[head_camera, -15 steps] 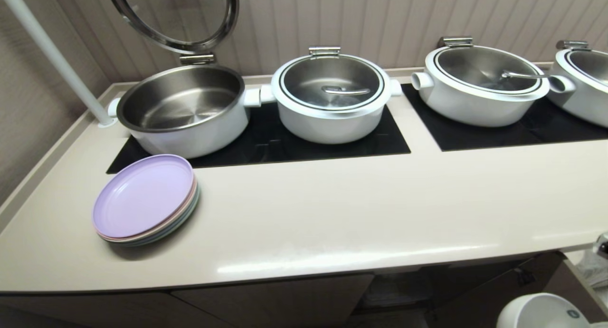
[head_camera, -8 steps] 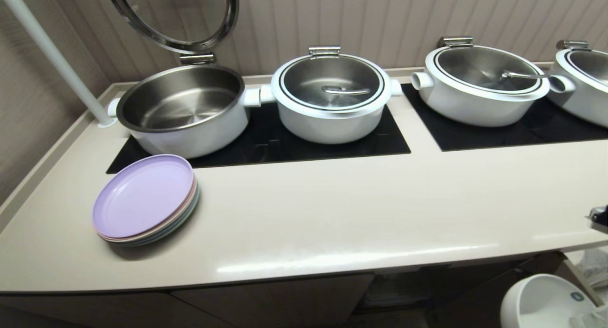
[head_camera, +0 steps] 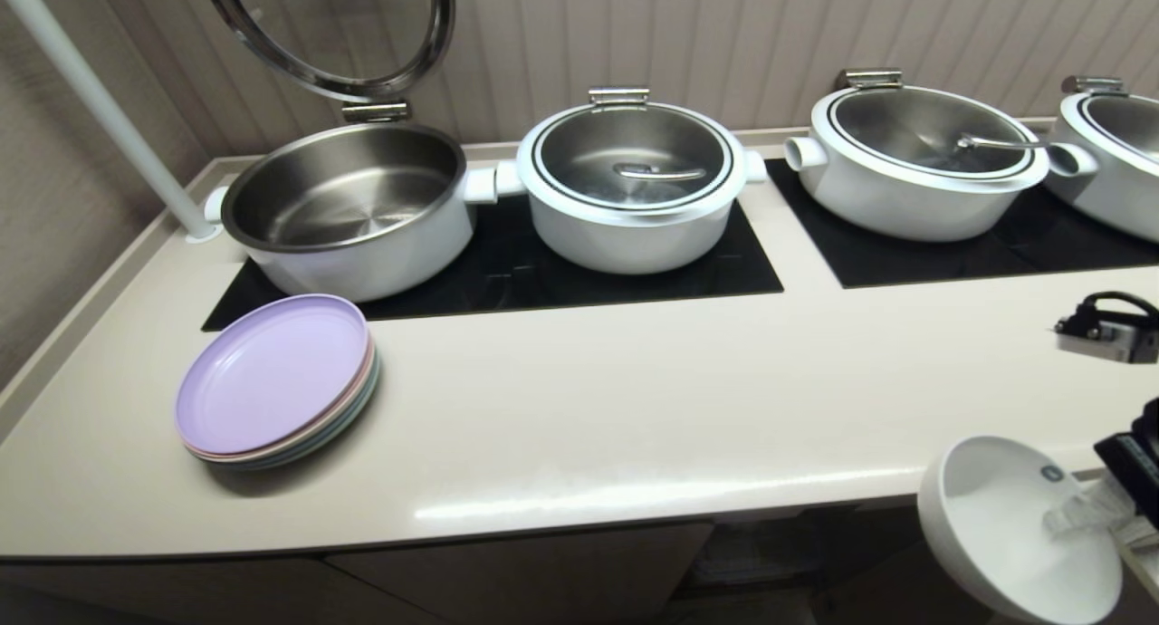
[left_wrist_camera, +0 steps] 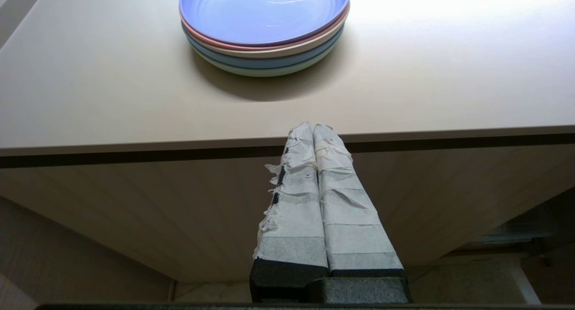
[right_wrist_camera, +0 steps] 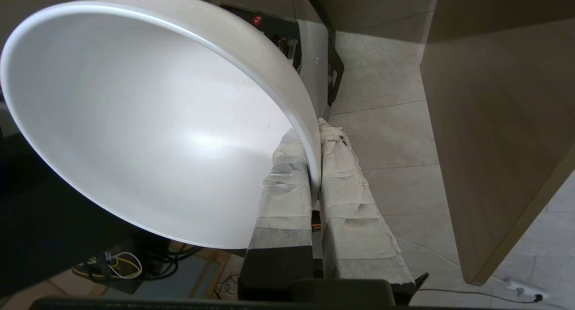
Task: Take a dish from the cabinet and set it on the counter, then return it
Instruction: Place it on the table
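The dish (head_camera: pixel 996 534), a small white bowl with a tiny blue-grey logo near its rim, hangs tilted in the air at the lower right, just off the counter's (head_camera: pixel 634 408) rounded front edge. My right gripper (head_camera: pixel 1076 516) is shut on its rim, one taped finger inside and one outside. In the right wrist view the dish (right_wrist_camera: pixel 134 121) fills the frame beside the right gripper (right_wrist_camera: pixel 313 135). My left gripper (left_wrist_camera: pixel 314 129) is shut and empty, parked low in front of the cabinet (left_wrist_camera: pixel 179 211), below the counter edge.
A stack of pastel plates (head_camera: pixel 276 380) with a lilac top lies at the counter's front left. Several white pots (head_camera: pixel 634 186) stand on the black cooktop panels (head_camera: pixel 507 272) at the back; the leftmost pot (head_camera: pixel 349 208) is open with its lid raised. A white pole (head_camera: pixel 100 109) stands at the far left.
The dish has risen from the bottom right corner up beside the counter's front edge and tipped more on its side. The right arm has come further into view at the right.
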Robot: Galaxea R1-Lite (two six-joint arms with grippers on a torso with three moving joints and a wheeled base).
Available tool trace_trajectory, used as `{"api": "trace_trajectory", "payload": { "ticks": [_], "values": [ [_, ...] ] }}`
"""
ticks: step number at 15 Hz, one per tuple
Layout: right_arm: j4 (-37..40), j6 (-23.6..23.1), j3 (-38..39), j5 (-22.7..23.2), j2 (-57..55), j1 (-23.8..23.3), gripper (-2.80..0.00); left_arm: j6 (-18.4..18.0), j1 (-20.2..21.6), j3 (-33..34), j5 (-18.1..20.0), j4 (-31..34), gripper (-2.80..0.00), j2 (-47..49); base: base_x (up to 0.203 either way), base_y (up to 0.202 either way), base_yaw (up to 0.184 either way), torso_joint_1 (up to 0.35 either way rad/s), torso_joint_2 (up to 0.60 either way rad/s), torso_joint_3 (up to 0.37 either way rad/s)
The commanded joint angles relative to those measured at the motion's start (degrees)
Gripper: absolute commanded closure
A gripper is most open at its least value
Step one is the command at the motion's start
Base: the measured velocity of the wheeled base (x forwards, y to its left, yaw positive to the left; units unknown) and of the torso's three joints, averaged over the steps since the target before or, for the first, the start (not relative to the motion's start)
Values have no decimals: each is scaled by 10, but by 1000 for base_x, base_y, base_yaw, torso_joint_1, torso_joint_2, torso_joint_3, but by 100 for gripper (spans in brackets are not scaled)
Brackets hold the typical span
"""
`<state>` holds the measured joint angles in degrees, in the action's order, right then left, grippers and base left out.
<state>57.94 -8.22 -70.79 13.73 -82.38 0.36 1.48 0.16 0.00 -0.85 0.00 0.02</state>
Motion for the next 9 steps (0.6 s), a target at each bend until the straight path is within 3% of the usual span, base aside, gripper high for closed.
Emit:
{"api": "trace_trajectory", "payload": {
  "ticks": [1, 6, 9],
  "values": [
    [2, 11, -42, -15, -67, -3, 0, 0, 0, 0, 0, 0, 0, 0, 0, 0, 0, 0, 0, 0],
    [2, 22, -122, -37, -148, -44, 0, 0, 0, 0, 0, 0, 0, 0, 0, 0, 0, 0, 0, 0],
    [4, 63, -184, -47, -196, -49, 0, 0, 0, 0, 0, 0, 0, 0, 0, 0, 0, 0, 0, 0]
  ]
}}
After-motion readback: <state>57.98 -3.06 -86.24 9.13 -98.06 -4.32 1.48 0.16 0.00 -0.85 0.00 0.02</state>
